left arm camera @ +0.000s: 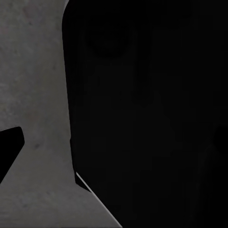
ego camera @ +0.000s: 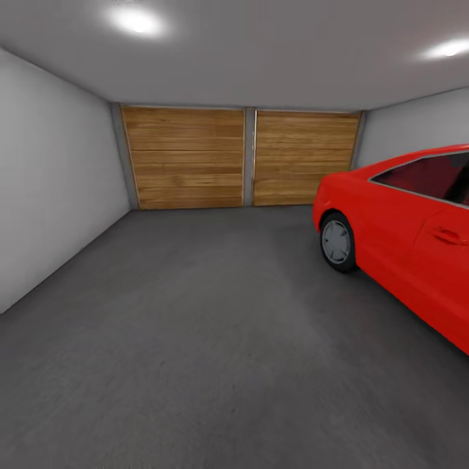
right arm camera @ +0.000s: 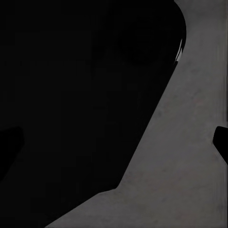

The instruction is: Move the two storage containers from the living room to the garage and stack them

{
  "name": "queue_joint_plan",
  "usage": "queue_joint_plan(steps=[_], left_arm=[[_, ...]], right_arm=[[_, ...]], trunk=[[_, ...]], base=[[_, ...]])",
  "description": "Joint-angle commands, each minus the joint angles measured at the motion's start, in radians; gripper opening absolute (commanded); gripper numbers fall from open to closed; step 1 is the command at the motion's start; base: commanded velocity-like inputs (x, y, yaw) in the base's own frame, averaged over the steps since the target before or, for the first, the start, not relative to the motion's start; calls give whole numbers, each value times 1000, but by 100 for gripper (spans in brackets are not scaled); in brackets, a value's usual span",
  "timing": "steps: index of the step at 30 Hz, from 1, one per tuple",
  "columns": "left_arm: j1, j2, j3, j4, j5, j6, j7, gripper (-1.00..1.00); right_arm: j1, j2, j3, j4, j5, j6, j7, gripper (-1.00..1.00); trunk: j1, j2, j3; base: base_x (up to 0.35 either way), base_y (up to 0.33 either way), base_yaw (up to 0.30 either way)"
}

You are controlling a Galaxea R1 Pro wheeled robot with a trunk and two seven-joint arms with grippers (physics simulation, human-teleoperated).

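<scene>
Grey, mottled concrete floor (ego camera: 215, 339) spreads across the garage in the head view, bare from the near edge to the far wall. Two wood-plank garage doors (ego camera: 241, 158) close that far end, side by side with a narrow grey post between them. Red coupe car (ego camera: 404, 228) stands at the right – one wheel (ego camera: 337, 241), a door handle and dark side glass visible. Plain white-grey walls on both sides; two ceiling lights (ego camera: 137, 21) glow overhead.

Left wrist view: a large black shape (left arm camera: 147, 114) covers most of the picture, with concrete beside it. Right wrist view: much the same, a black mass (right arm camera: 80, 104) against concrete.

Claw state, left and right – cannot tell. Where the storage containers are cannot be told from these views.
</scene>
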Motion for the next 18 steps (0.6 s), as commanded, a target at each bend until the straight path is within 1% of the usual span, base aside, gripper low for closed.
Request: queue_joint_plan(steps=[1,18], left_arm=[[0,0,0,0,0,0,0,100],[0,0,0,0,0,0,0,100]], right_arm=[[0,0,3,0,0,0,0,100],[0,-3,3,0,0,0,0,100]], trunk=[[0,0,0],[0,0,0]], base=[[0,0,277],[0,0,277]])
